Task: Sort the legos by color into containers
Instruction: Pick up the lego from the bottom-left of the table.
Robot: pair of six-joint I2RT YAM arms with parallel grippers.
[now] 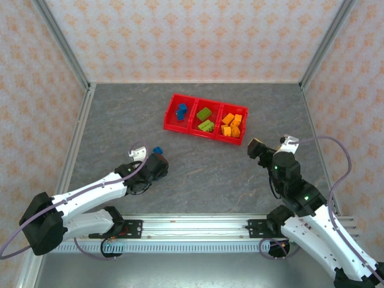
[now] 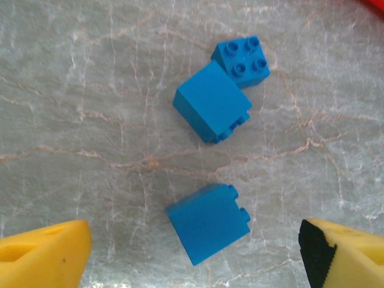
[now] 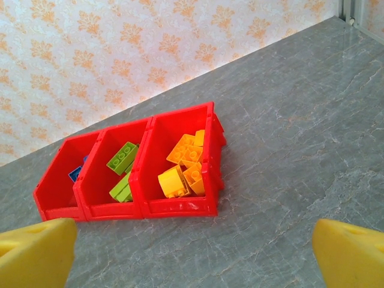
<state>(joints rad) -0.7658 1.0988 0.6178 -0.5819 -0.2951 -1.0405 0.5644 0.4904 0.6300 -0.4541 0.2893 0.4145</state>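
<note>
Three blue legos (image 1: 158, 150) lie loose on the bench (image 1: 210, 174), near-left of the red containers (image 1: 168, 123), whose left bin holds blue, the middle green and the right orange. Your left claw (image 2: 195, 249) hangs open over the nearest blue brick (image 2: 207, 223), with a yellow finger (image 2: 45, 255) on either side touching nothing. That brick sits skewed to the jaws, so a squeeze may twist it or flick it into the touching pair (image 2: 219, 96) just beyond. The right claw (image 3: 195, 255) stands open and empty near the orange bin.
</note>
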